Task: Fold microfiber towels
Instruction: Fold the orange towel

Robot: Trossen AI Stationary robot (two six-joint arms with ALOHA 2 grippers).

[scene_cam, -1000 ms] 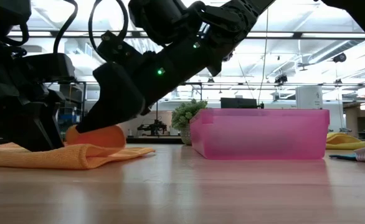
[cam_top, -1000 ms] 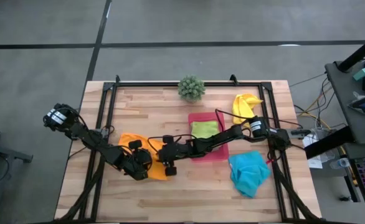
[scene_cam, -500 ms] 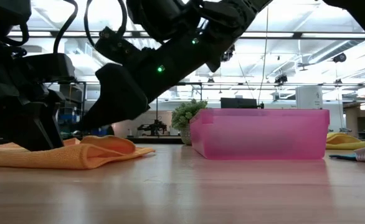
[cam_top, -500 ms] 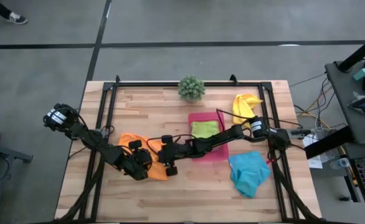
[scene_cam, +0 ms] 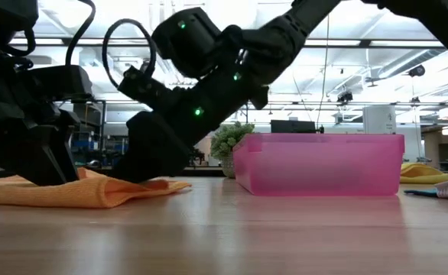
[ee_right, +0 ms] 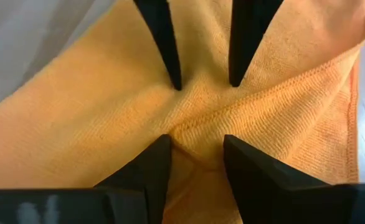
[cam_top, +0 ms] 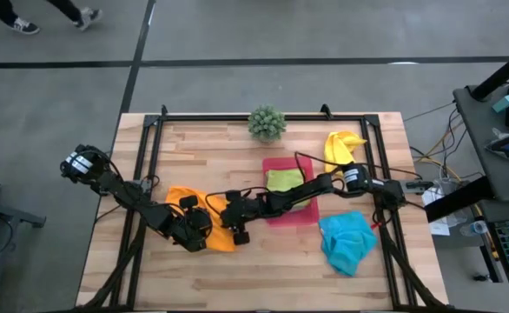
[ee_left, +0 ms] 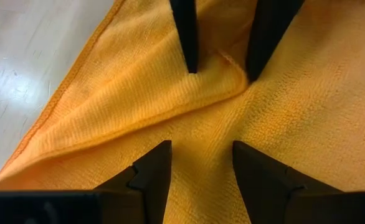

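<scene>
Since the earlier frames the right tool has come down from a raised hold until its tips press the folded corner of the orange towel flat, while the left tool stays planted opposite it. Both tools stand narrowly open with fingertips on the cloth, nothing clamped. The towel lies folded on the table left of centre, beside the pink tray; bare wood lies open toward the near edge.
</scene>
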